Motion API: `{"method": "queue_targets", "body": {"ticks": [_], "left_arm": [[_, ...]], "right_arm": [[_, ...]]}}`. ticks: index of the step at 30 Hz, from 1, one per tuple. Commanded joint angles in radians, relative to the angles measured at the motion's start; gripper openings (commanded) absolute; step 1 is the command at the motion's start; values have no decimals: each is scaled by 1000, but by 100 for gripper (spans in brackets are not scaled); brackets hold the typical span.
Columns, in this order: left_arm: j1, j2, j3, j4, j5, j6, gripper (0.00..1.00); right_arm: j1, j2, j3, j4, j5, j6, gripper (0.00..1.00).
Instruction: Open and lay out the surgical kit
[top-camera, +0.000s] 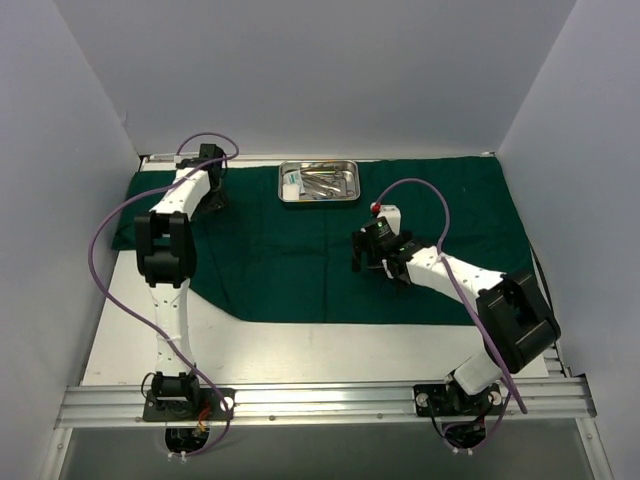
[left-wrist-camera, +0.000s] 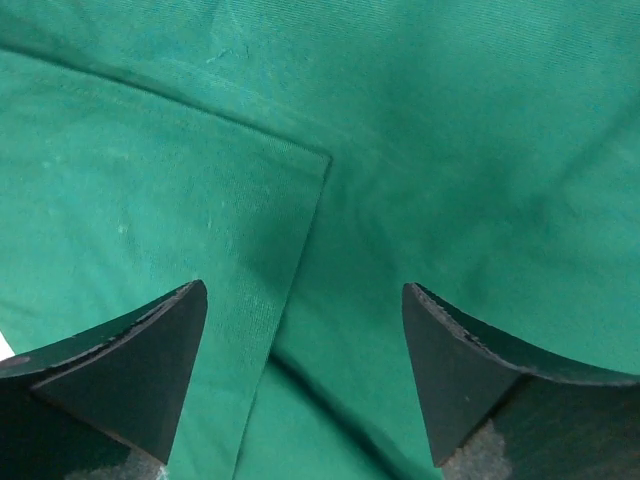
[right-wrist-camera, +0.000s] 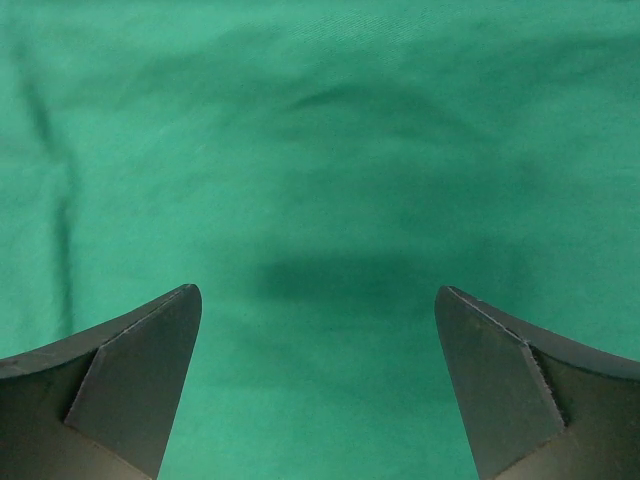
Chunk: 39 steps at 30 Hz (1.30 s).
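Closest to the overhead lens, the aluminium rail (top-camera: 320, 400) carries both arm bases, with bare table (top-camera: 300, 345) just beyond. Further back the dark green drape (top-camera: 290, 265) lies spread open, and the steel tray (top-camera: 319, 201) sits on it at the far edge, centre. Inside there's something white-green at the left end and silvery instruments beside it, too small to tell apart. The left gripper (top-camera: 212, 198) is down at the drape's far-left corner, its jaws masked by its own wrist. The right gripper (top-camera: 366, 255) is over mid-cloth, apart from the tray. On the left wrist view, the left gripper (left-wrist-camera: 305, 288) is spread wide with nothing between its fingers, and a folded corner of cloth overlaps another layer below. On the right wrist view, the right gripper (right-wrist-camera: 318, 290) also gapes empty, over smooth green with faint creases and its own shadow.
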Motion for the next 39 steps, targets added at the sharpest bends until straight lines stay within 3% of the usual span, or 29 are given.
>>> {"method": "queue_targets", "body": {"ticks": [1, 14, 20, 27, 28, 36, 39], "left_arm": [[38, 30, 76, -36, -13, 5, 84], [74, 93, 77, -50, -1, 36, 63], [78, 91, 57, -48, 1, 42, 44], [78, 75, 57, -51, -4, 67, 12], [80, 70, 59, -53, -8, 77, 3], [138, -59, 4, -120, -65, 71, 2], [167, -177, -113, -145, -97, 56, 2]], "right_arm": [[43, -14, -21, 45, -3, -11, 98], [59, 7, -25, 52, -17, -6, 98], [57, -3, -36, 81, -17, -5, 98], [57, -17, -44, 79, -15, -5, 98], [57, -19, -45, 81, -14, -6, 97], [57, -45, -38, 70, -31, -29, 97], [57, -56, -21, 29, -26, -60, 97]]}}
